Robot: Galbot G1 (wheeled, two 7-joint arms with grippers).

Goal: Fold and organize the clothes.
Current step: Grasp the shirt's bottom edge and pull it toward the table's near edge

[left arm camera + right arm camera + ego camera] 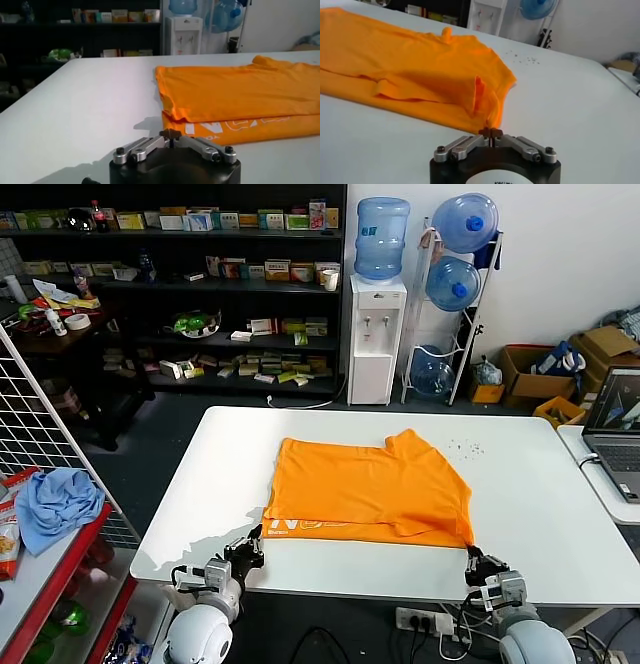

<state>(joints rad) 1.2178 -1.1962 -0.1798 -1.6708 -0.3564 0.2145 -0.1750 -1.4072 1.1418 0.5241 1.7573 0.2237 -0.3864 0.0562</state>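
On the white tabletop (pixel 560 514), the folded orange T-shirt (pixel 365 489) lies mid-table toward the near edge. Both grippers sit at that edge, each pinching a corner of the shirt. Shelves (pixel 180 284) and a water dispenser (pixel 376 334) stand behind.

The head camera looks forward and down from above the near edge of the white table (pixel 560 514), taking in the whole top and the shelves (pixel 180 284) and water cooler (pixel 375 334) behind it. Each wrist camera sits low, just above the tabletop behind its own gripper, facing across the table toward that back wall. All three share the orange T-shirt (pixel 370 489).
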